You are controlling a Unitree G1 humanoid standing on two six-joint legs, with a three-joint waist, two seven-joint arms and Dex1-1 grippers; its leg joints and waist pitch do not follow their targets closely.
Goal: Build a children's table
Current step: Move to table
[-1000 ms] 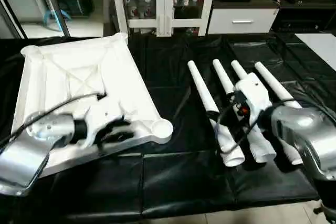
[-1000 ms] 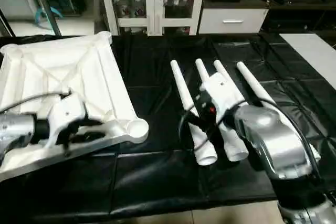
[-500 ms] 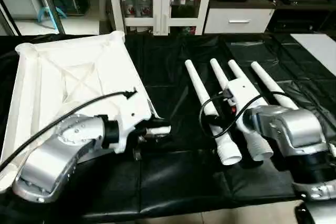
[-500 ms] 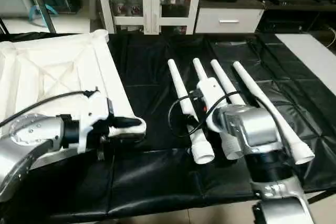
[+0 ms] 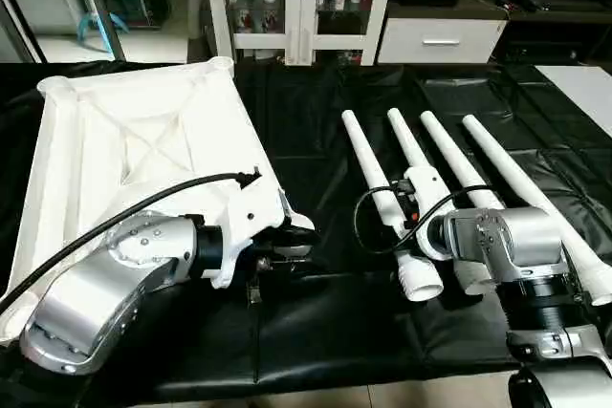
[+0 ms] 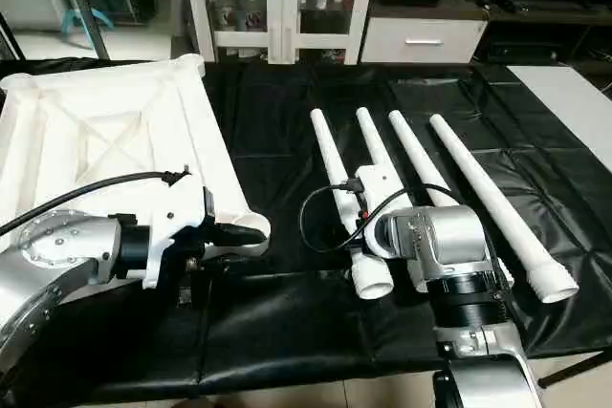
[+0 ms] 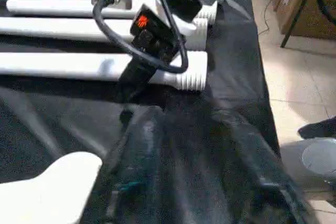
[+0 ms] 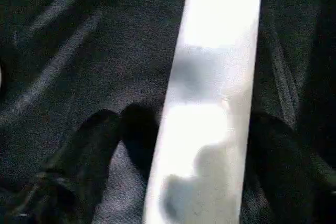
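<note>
Right gripper (image 8: 173, 182) open astride a leg (image 8: 210, 103) — lower right, long axis running up-frame. Left gripper (image 5: 287, 253) — grip unclear.

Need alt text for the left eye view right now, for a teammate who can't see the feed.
Four white legs lie side by side on a black-covered table, with the right hand lowered over the leftmost two. To their left, the white tabletop lies underside up, and the left hand is at its near right corner.
</note>
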